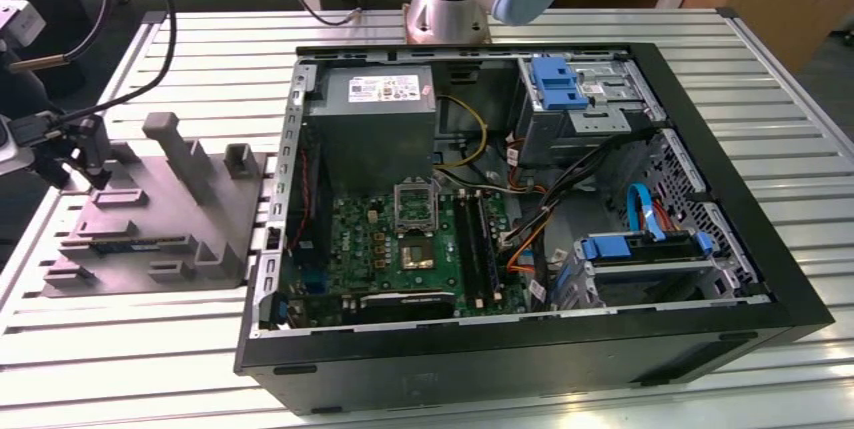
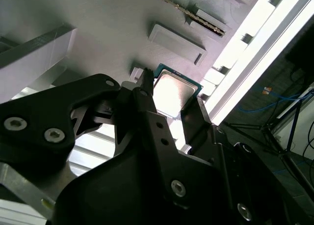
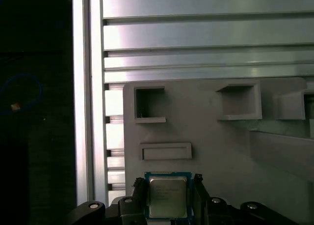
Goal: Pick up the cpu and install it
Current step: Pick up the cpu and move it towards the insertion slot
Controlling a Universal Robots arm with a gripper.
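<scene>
Cpu (image 3: 168, 200) shows shiny side up in both wrist views, right in the gap of the tool (image 3: 168, 182). The tool sits around two of its sides. I cannot tell if the tool is squeezing the cpu or is just around it, or if the cpu rests on the grey tray (image 3: 211, 146) or is a tiny bit above it.

The tray has little pockets and bumps, most likely so parts do not slide about. The flat, face-up way the cpu lies seems to let the tool come straight down on it.

In the exterior view the tool (image 1: 83, 164) hangs at the tray's far corner, on the exterior view's left, close to the edge of the desk (image 1: 134, 349). The first wrist view shows the tray's edge and the desk's rail just beside the cpu, with dark open space past them.

Tall grey posts (image 1: 167, 134) stand on the tray between the tool and the computer case (image 1: 787, 319). The case lies open side up, so the socket (image 1: 415, 252) faces the ceiling. The case walls stand up all around it, and wires (image 1: 467, 129) run nearby.
</scene>
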